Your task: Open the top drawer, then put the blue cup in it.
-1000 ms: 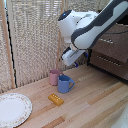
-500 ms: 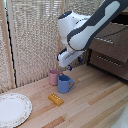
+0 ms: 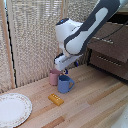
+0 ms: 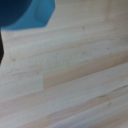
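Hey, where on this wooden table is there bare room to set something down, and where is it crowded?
Bare wood lies between the white plate and the yellow block, and across the table toward the exterior view's right, in front of the dresser. It is crowded where the pink mug and blue cup stand together under the gripper.

We see a light wooden table top (image 3: 95, 102) carrying everything here. On it stands the blue cup (image 3: 64, 84), its loop handle turned toward the exterior view's right, and just beside it, touching or nearly so (we cannot tell which), a pink mug (image 3: 54, 76). A small yellow block (image 3: 55, 99) lies in front of the cups, apart from them. A pale patterned plate (image 3: 12, 109) rests well off toward the exterior view's left. The wrist view shows the same pale boards with a blurred edge of the blue cup (image 4: 27, 12).
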Controlling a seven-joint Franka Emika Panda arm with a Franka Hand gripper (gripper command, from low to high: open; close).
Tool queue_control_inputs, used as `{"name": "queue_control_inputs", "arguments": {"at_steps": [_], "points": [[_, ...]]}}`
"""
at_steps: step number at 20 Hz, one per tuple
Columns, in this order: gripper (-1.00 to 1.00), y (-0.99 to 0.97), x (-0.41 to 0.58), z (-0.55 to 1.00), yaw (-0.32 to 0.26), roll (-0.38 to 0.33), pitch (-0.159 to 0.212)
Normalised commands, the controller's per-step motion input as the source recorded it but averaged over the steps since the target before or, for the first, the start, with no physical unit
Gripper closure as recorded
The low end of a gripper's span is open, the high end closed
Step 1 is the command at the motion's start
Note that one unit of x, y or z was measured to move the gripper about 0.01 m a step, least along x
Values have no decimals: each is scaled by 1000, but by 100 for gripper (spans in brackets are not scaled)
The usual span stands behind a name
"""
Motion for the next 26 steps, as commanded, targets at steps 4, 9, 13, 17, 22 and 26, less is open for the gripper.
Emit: {"name": "queue_control_inputs", "arguments": {"at_steps": [4, 9, 13, 17, 22, 26], "points": [[-100, -18, 322, -219, -51, 36, 11], [-100, -136, 271, -237, -99, 33, 3], [-100, -115, 270, -341, -166, 78, 2], [-100, -42, 139, -381, -140, 142, 58], [100, -22, -22, -229, -33, 89, 153], [100, 0, -109, -166, -7, -17, 80]]}}
